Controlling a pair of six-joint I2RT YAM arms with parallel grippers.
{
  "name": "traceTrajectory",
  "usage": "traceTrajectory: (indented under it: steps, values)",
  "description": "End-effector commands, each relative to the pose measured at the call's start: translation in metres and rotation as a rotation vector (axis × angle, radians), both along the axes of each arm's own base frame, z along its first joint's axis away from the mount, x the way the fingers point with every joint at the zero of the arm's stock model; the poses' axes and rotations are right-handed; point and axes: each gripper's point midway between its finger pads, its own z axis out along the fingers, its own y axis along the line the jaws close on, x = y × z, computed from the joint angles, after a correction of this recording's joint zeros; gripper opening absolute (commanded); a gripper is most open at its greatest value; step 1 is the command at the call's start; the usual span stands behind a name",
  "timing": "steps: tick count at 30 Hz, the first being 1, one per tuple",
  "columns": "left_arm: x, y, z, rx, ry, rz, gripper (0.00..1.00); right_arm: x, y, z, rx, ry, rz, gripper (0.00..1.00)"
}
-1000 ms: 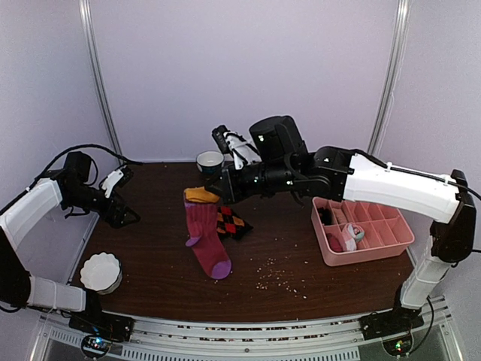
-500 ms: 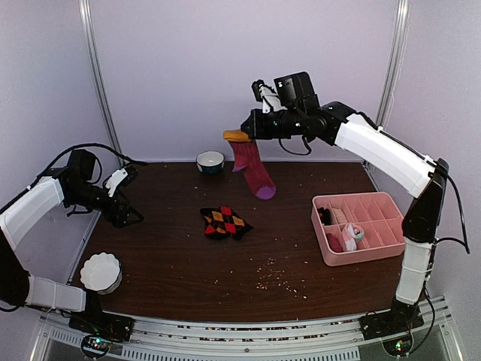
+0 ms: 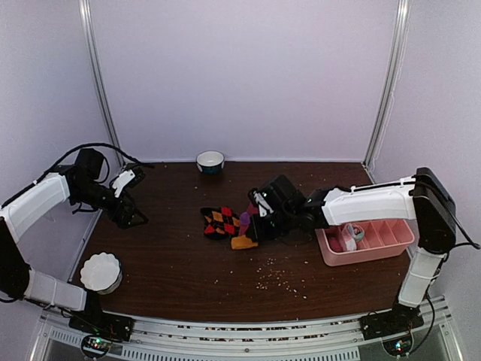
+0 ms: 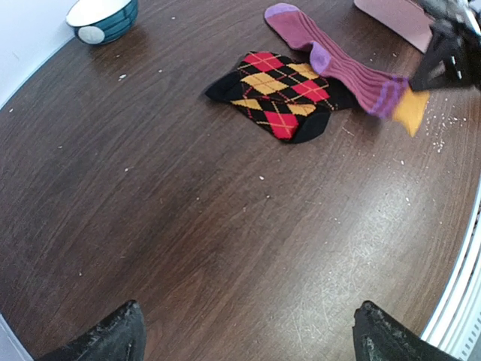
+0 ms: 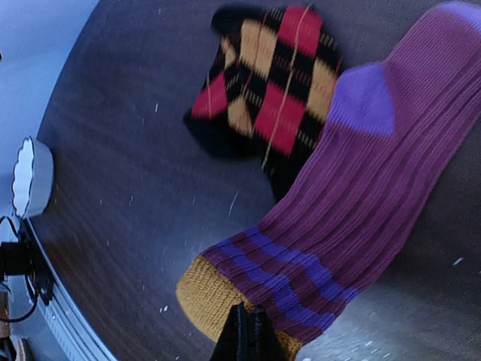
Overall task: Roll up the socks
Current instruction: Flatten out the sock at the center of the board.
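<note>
Where half a second ago your right gripper (image 5: 246,332) held the purple sock (image 5: 361,188) high in the air, it has now come down low over the table (image 3: 173,256), still pinched shut on the orange cuff. The sock's foot lies across the right edge of the argyle sock (image 3: 219,222), which has not moved. Your left gripper (image 3: 129,213) hangs wide open, well apart at the left, much as before.

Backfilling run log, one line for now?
right gripper: shut on purple sock | left gripper: open, empty | argyle sock: on table
</note>
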Motion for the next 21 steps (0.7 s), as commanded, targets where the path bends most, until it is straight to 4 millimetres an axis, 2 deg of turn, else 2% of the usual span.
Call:
traceTrajectory:
  steps: [1, 6, 11, 13, 15, 17, 19, 21]
  values:
    - [0.003, -0.013, 0.009, 0.017, -0.045, -0.058, 0.98, -0.029, 0.036, 0.026, 0.184, 0.053, 0.016, 0.0]
    - [-0.017, -0.041, -0.003, 0.055, -0.03, -0.187, 0.98, -0.05, 0.035, 0.011, 0.126, 0.123, 0.028, 0.0]
    - [-0.05, -0.073, -0.031, 0.161, 0.019, -0.379, 0.98, -0.067, 0.016, -0.042, 0.02, 0.214, -0.005, 0.0]
    - [-0.057, -0.082, -0.037, 0.188, 0.024, -0.429, 0.98, -0.073, 0.008, -0.06, -0.007, 0.241, -0.024, 0.01]
    - [-0.06, -0.089, -0.041, 0.208, 0.026, -0.464, 0.98, -0.077, -0.001, -0.073, -0.036, 0.255, -0.046, 0.09]
    - [-0.059, -0.096, -0.043, 0.207, 0.037, -0.485, 0.98, -0.078, -0.004, -0.077, -0.031, 0.255, -0.057, 0.21]
    - [-0.056, -0.102, -0.041, 0.198, 0.035, -0.499, 0.98, -0.079, -0.002, -0.071, -0.026, 0.248, -0.039, 0.4]
    - [-0.053, -0.107, -0.038, 0.189, 0.031, -0.509, 0.98, -0.077, -0.004, -0.06, -0.045, 0.22, -0.021, 0.51]
